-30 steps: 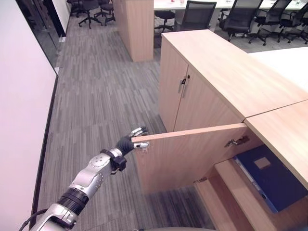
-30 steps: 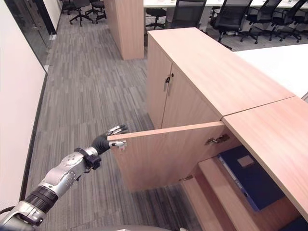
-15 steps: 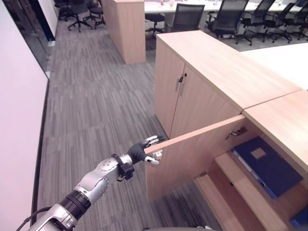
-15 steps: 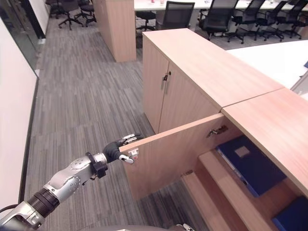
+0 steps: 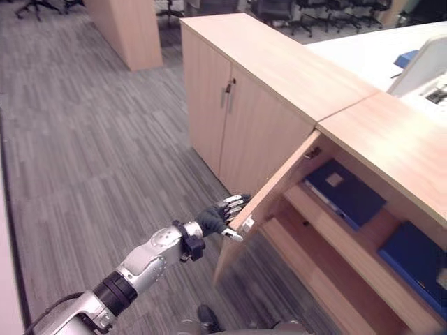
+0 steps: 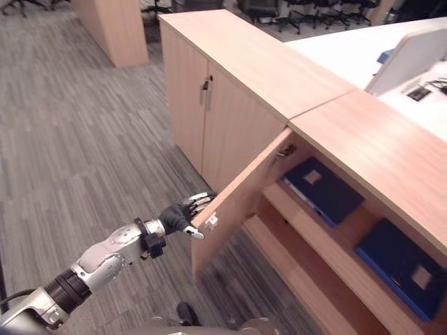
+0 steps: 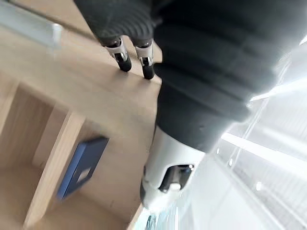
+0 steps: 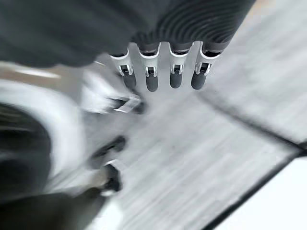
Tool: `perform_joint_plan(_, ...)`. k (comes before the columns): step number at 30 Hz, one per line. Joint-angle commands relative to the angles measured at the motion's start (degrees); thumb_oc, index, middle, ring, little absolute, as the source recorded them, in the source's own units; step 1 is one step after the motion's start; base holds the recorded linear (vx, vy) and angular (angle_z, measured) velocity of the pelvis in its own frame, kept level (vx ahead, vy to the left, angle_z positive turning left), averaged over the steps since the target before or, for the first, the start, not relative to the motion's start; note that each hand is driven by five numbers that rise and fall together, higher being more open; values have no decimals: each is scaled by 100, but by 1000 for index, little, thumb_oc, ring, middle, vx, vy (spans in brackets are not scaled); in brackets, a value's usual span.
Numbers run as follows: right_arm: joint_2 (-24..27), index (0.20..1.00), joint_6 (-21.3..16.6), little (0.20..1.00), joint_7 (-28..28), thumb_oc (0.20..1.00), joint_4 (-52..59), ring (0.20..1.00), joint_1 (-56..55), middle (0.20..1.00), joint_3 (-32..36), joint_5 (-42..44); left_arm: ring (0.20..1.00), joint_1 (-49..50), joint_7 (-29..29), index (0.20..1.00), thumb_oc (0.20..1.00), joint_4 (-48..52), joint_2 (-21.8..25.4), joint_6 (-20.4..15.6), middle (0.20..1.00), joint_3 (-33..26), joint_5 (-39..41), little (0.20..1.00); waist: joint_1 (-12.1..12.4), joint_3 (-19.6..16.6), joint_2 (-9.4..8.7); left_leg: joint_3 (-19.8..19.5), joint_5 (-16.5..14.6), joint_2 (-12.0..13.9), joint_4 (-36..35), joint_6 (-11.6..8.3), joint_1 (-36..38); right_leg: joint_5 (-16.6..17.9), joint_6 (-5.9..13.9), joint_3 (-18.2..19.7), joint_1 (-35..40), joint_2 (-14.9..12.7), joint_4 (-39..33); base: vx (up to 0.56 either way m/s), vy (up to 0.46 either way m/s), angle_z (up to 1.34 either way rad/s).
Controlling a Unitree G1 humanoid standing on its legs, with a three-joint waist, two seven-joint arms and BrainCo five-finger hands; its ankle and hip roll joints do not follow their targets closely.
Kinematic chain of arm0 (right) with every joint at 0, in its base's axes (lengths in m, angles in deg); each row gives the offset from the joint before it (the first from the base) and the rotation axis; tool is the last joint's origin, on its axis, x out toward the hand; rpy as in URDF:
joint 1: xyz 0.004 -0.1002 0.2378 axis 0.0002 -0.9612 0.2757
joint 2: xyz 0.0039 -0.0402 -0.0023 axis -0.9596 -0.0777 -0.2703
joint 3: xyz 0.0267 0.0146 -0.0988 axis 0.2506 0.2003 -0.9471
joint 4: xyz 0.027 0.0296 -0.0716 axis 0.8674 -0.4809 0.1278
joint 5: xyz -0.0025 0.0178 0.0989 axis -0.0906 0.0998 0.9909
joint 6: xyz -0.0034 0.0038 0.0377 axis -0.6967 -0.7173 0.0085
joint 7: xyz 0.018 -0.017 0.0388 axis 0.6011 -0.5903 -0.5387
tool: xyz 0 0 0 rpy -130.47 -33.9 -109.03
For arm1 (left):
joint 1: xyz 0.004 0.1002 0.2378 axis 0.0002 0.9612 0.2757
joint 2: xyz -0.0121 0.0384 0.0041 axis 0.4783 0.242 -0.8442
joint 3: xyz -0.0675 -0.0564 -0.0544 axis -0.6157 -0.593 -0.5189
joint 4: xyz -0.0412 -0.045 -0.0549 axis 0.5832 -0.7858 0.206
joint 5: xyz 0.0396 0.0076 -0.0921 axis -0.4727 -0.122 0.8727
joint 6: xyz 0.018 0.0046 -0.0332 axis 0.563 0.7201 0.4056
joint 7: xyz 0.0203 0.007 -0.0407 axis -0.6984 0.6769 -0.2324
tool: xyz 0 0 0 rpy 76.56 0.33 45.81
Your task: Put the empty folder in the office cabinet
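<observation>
The cabinet door (image 5: 274, 194) stands partly open, swung out from the wooden office cabinet (image 5: 377, 136). My left hand (image 5: 221, 217) lies against the door's outer face near its free edge and handle (image 5: 246, 225), fingers straight, open. Inside, a dark blue folder (image 5: 343, 192) lies flat on the upper shelf, seen too in the left wrist view as the folder (image 7: 81, 165). A second blue folder (image 5: 415, 259) lies further right on the same shelf. My right hand (image 8: 163, 72) hangs over the carpet with straight fingers, holding nothing.
A closed two-door cabinet (image 5: 230, 122) adjoins on the far side. A white desk with a white panel lies behind the cabinet top. Another wooden cabinet (image 5: 129, 31) and office chairs (image 5: 293, 8) stand at the back. Grey carpet (image 5: 91, 160) spreads to the left.
The door has swung from wide open toward the cabinet, and my left hand has followed it to the right. The camera has also turned right, bringing the second folder into view.
</observation>
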Motion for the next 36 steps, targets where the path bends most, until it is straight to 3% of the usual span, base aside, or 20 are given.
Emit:
perform_joint_plan(1, -559, 1000, 254, 1000, 130, 1000, -269, 1000, -800, 1000, -800, -626, 1000, -681, 441, 1000, 1000, 744, -1343, 33, 1000, 628, 580, 1000, -689, -296, 85, -204, 859, 430, -759, -611, 234, 457, -41, 261, 411, 700, -1604, -114, -197, -169)
perform_joint_plan(5, -615, 1000, 227, 1000, 8, 1000, -150, 1000, -803, 1000, -999, -676, 1000, -620, 386, 1000, 1000, 622, -1405, 14, 1000, 564, 526, 1000, -604, -367, 12, 103, 1184, 804, -706, -870, 54, 344, -235, 608, 394, 1395, -2644, -81, -274, -159)
perform_joint_plan(13, -620, 1000, 246, 1000, -145, 1000, -108, 1000, -690, 1000, -1003, -344, 1000, -477, 380, 1000, 1000, 433, -1478, -46, 1000, 441, 323, 1000, -789, -317, -2, 447, 1429, 1367, -586, -1157, 156, 188, -491, 1014, 421, 2070, -3157, -18, -235, -79)
perform_joint_plan(14, -595, 1000, 252, 1000, -160, 1000, -110, 1000, -649, 1000, -998, -239, 1000, -446, 395, 1000, 1000, 339, -1536, -33, 1000, 447, 298, 1000, -832, -310, -10, 530, 1465, 1531, -486, -1231, 191, 135, -575, 1148, 437, 2208, -3230, -3, -287, -4)
perform_joint_plan(17, -570, 1000, 254, 1000, -173, 1000, -135, 1000, -607, 1000, -998, -190, 1000, -409, 383, 1000, 1000, 268, -1560, -35, 1000, 457, 274, 1000, -845, -299, -20, 569, 1447, 1645, -363, -1267, 198, 81, -633, 1238, 454, 2292, -3256, -4, -160, -6)
perform_joint_plan(21, -499, 1000, 251, 1000, -285, 1000, -122, 1000, -345, 1000, -939, 66, 1000, -289, 220, 1000, 1000, 45, -1573, -149, 1000, 307, 165, 1000, -819, -230, -43, 619, 1295, 1998, 299, -1375, 181, -133, -816, 1594, 504, 2444, -3273, -2, -179, -28)
perform_joint_plan(22, -395, 1000, 191, 1000, -362, 1000, -55, 1000, -198, 1000, -909, 188, 1000, -274, 238, 1000, 1000, 76, -1504, -183, 1000, 227, 163, 1000, -726, -199, -95, 333, 1273, 2106, 786, -1483, 83, -199, -874, 1802, 507, 2472, -3302, 20, -133, -46)
perform_joint_plan(23, -395, 1000, 191, 1000, -363, 1000, -58, 1000, -187, 1000, -909, 193, 1000, -281, 238, 1000, 1000, 79, -1501, -182, 1000, 223, 164, 1000, -715, -185, -89, 326, 1249, 2155, 860, -1504, 68, -209, -886, 1813, 512, 2492, -3304, 4, -99, -64)
perform_joint_plan(24, -304, 1000, 163, 1000, -400, 1000, -17, 1000, -48, 1000, -875, 274, 1000, -262, 238, 1000, 1000, 116, -1446, -220, 1000, 160, 181, 1000, -641, -167, -97, 84, 1217, 2149, 1079, -1525, 18, -221, -897, 1941, 507, 2504, -3331, -41, -3, -83)
perform_joint_plan(25, -226, 1000, 140, 1000, -394, 1000, 40, 1000, 197, 1000, -855, 472, 1000, -205, 246, 1000, 1000, 180, -1335, -288, 1000, 69, 181, 1000, -425, -147, -73, -536, 1070, 2008, 1366, -1486, -144, -218, -896, 2183, 505, 2504, -3367, -47, 12, -95)
perform_joint_plan(26, -227, 1000, 141, 1000, -394, 1000, 39, 1000, 204, 1000, -856, 476, 1000, -209, 245, 1000, 1000, 183, -1332, -287, 1000, 68, 181, 1000, -426, -147, -73, -532, 1061, 2010, 1377, -1471, -156, -211, -895, 2180, 497, 2502, -3369, -82, 141, -120)
perform_joint_plan(27, -190, 1000, 138, 1000, -375, 1000, 58, 1000, 427, 1000, -724, 862, 1000, -150, 371, 1000, 1000, 254, -1249, -252, 1000, 125, 197, 1000, -341, -177, -3, -1102, 711, 1663, 1197, -1305, -182, -158, -838, 2386, 423, 2432, -3299, -55, 164, -122)
perform_joint_plan(31, -122, 1000, 142, 1000, -307, 1000, -186, 1000, 530, 1000, -504, 1109, 1000, -224, 764, 1000, 1000, 287, -1126, -117, 1000, 334, 21, 1000, -490, -349, 78, -969, 482, 1311, 719, -1161, 171, -55, -688, 2485, 300, 2324, -3196, -12, 137, -63)
perform_joint_plan(33, 16, 1000, 136, 1000, -322, 1000, -267, 1000, 496, 1000, -233, 1223, 1000, -234, 925, 1000, 1000, 304, -796, -229, 1000, 380, -180, 1000, -735, -486, 231, -781, 463, 1057, 316, -1116, 400, 138, -571, 2600, 166, 2247, -3206, -54, 202, -24)
perform_joint_plan(36, 69, 1000, 131, 1000, -352, 1000, -327, 1000, 501, 1000, -21, 1365, 1000, 10, 988, 1000, 1000, 275, -567, -279, 1000, 319, -362, 1000, -791, -538, 353, -750, 481, 855, -18, -1062, 539, 277, -479, 2658, 72, 2181, -3212, -53, 181, -41)
